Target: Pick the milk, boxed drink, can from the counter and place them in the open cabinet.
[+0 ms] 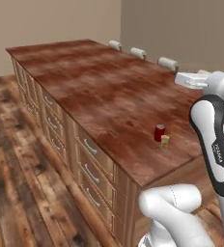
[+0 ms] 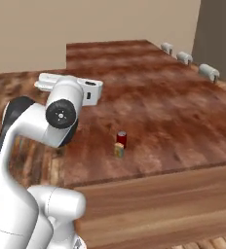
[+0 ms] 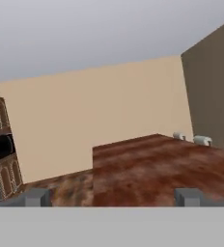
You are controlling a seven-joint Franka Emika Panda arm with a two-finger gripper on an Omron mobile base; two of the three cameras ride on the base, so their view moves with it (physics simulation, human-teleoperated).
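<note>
The can (image 1: 159, 132) sits in the lower right of the left base view, near the counter's (image 1: 99, 91) front end, with the boxed drink (image 1: 165, 141) just beside it, touching or nearly so. In the right base view the pair shows at centre frame, the can (image 2: 121, 138) just behind the boxed drink (image 2: 119, 150). No blue carton stands with them, and no cabinet is in sight from the base.

The gripper (image 3: 113, 197) looks level out over the counter toward the beige wall, its two fingertips (image 3: 188, 196) wide apart with nothing between them: released, holding nothing. In the right base view the hand is raised at the left of the frame, well apart from both items.

The risks from here look plain enough. Those two items stand so close that fingers dropping around one could clip the other and knock it over, and the can would roll if it tips. They also sit near the counter's edge, so a sideways nudge might send one to the floor. And the hand is aimed far above them, so it needs a big downward swing before any grasp.
</note>
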